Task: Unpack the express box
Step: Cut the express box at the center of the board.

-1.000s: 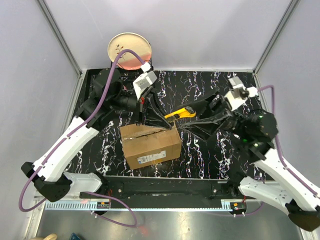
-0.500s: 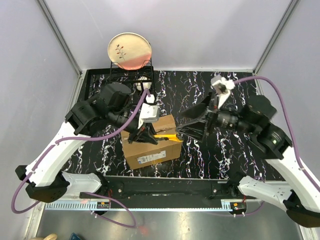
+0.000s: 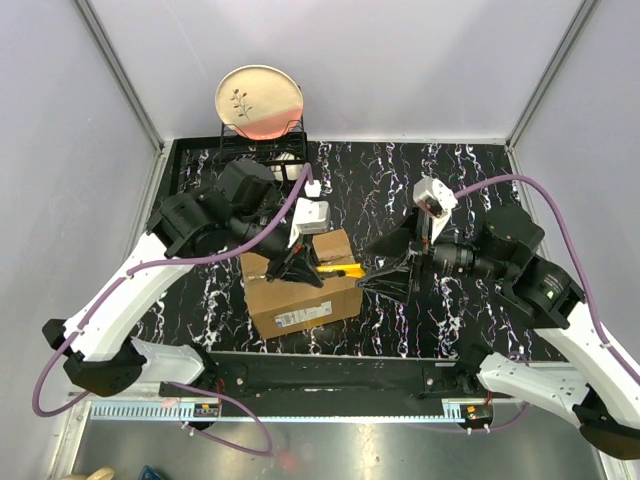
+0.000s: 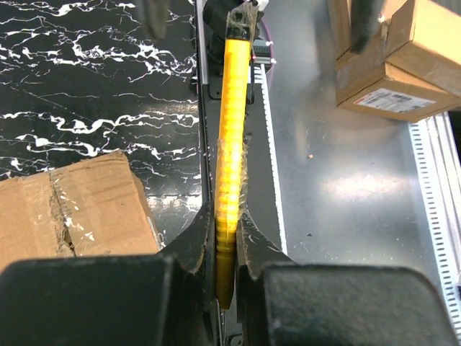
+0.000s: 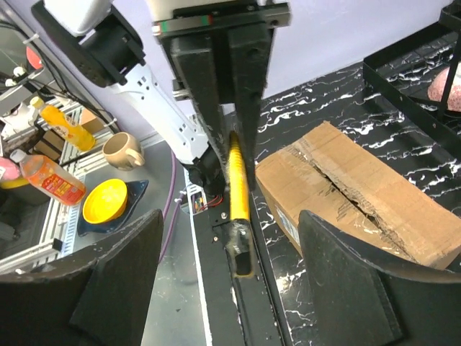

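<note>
The express box (image 3: 300, 288) is a brown carton with a torn tape seam, lying near the table's front; its corner (image 4: 72, 209) and top (image 5: 353, 191) also show. Just above its right top edge, my left gripper (image 3: 298, 266) (image 4: 227, 216) (image 5: 223, 65) is shut on a yellow utility knife (image 3: 338, 270) (image 4: 232, 144) (image 5: 238, 184). The knife points right toward my right gripper (image 3: 378, 272) (image 5: 232, 223). That gripper is open wide, and the knife's black end sits in the gap between its fingers (image 5: 108, 281), touching neither.
A black dish rack (image 3: 262, 140) holding a pink plate (image 3: 259, 98) stands at the back left; its frame (image 5: 418, 79) appears behind the box. Off the table's front are a yellow bowl (image 5: 104, 202), a mug (image 5: 119, 150), bottles (image 5: 54, 180) and another carton (image 4: 396, 65).
The left gripper has lowered the knife toward the box's right top edge. The right arm has swung in to face the knife, jaws still wide open.
</note>
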Motion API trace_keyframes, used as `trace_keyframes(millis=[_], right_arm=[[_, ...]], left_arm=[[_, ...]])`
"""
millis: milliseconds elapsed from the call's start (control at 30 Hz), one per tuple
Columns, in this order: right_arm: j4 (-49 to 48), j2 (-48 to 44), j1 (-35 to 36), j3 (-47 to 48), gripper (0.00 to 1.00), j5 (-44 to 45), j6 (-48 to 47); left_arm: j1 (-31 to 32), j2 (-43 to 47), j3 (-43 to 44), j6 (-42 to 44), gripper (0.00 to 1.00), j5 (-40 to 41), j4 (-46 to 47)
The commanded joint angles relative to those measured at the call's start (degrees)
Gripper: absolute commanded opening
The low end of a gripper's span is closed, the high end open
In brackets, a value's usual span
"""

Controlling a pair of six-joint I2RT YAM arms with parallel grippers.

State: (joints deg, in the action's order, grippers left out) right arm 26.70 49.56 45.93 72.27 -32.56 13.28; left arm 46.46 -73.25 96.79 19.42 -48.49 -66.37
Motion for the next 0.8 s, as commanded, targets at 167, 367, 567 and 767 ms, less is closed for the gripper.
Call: trace_keyframes(millis=[167,367,567,767], right_arm=[[-8.3,0.5,2.5,-3.8,0.67,-0.9,-2.2],[-10.8,1.9,3.8,-4.8,0.59,-0.1,-2.3],[-12.9,1.3,3.9,-5.1,0.38,0.4,-1.2],[-14.0,0.5,3.9,-5.8,0.46,0.1,0.3]], left_arm=[[-0.2,-2.4,3.4,-5.6,0.0,-4.9,6.3],[-0.2,-2.5,3.9,-6.0,0.0,-5.8,6.3],[-0.1,-1.7,2.3,-5.0,0.0,-7.3,6.2],[-0.1,-1.3,0.9,-4.0,0.0,-7.2,5.2]])
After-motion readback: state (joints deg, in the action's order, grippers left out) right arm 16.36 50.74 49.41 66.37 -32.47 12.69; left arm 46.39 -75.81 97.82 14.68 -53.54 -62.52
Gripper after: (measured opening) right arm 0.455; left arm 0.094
